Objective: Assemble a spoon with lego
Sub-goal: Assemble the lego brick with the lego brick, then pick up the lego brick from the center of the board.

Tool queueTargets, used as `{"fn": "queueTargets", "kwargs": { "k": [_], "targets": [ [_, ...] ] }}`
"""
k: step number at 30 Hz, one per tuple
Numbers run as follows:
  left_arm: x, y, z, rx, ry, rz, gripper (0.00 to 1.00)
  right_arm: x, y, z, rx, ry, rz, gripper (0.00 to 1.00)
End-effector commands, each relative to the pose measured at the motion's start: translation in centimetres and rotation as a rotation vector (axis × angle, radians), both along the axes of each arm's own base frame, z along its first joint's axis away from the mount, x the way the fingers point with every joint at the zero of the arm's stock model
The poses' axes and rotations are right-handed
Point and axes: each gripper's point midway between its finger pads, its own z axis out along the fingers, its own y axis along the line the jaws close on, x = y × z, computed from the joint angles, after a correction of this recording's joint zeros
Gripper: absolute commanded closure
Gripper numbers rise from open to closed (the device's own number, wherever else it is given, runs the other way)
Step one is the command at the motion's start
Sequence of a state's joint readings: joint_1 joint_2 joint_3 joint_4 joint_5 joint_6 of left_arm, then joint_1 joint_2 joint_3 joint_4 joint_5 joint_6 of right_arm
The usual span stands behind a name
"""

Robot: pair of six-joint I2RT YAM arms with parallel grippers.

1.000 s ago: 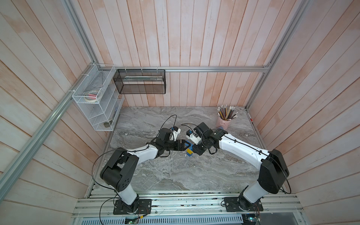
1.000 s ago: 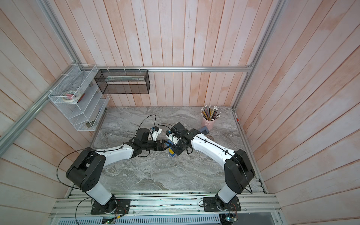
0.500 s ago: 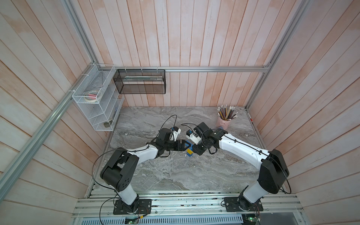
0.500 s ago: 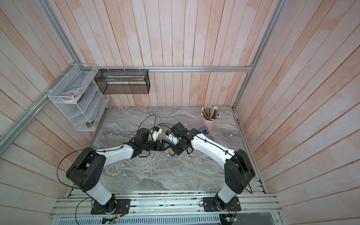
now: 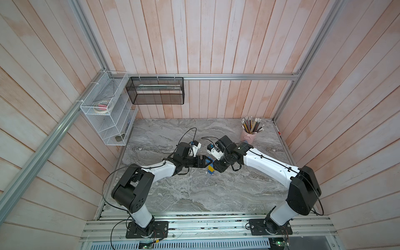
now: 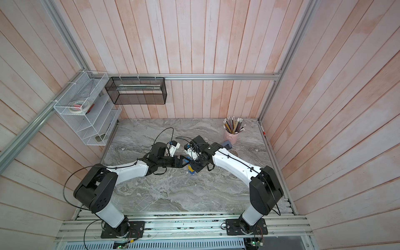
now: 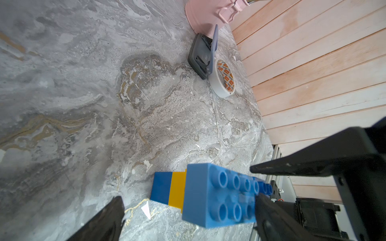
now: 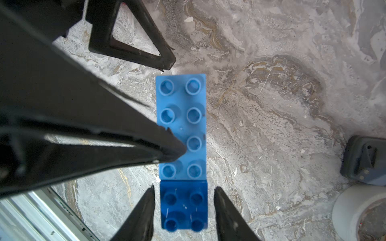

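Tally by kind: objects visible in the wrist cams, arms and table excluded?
Brick figure: 1
Hole punch: 1
Tape roll: 1
Pink cup: 1
Total: 4

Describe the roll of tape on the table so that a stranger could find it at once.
Start at the pink pencil cup at the far right corner of the table. Beside it sits a grey hole punch, and the tape roll lies next to that. It is white and round, with orange diamonds printed inside its core.
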State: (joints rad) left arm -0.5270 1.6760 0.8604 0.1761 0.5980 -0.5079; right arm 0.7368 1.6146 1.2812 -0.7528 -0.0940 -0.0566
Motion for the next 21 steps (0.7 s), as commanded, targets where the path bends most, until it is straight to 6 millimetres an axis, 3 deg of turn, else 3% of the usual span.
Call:
{"fn": "queueTargets", "kwargs": {
  "k": [1, 4, 7, 13, 16, 21],
  "targets": [
    [0.8, -0.6, 2.3, -0.03, -0.052, 0.0, 0.0, 0.6, 0.4, 2.3, 0.039, -0.043, -0.005, 0.48],
    [1.2, -0.2, 4.0, -0.047, -0.077, 0.023, 0.0, 1.3, 0.2, 4.3, 0.059, -0.108, -0.017, 0.38],
    [1.9, 1.5, 6.0, -0.075, -0.105, 0.073, 0.0, 1.9, -0.3, 6.4, 0.088, -0.18, -0.047, 0.31],
    [3.8, 8.3, 8.6, -0.095, -0.133, 0.251, 0.0, 2.9, -0.3, 10.5, 0.203, -0.301, -0.103, 0.23],
    [4.7, 11.1, 8.2, -0.018, -0.135, 0.32, 0.0, 3.8, -0.2, 12.1, 0.231, -0.334, -0.144, 0.22],
    [6.7, 13.5, 5.2, 0.159, -0.073, 0.377, 0.0, 5.3, -0.7, 14.1, 0.292, -0.388, -0.246, 0.17]
  ]
}}
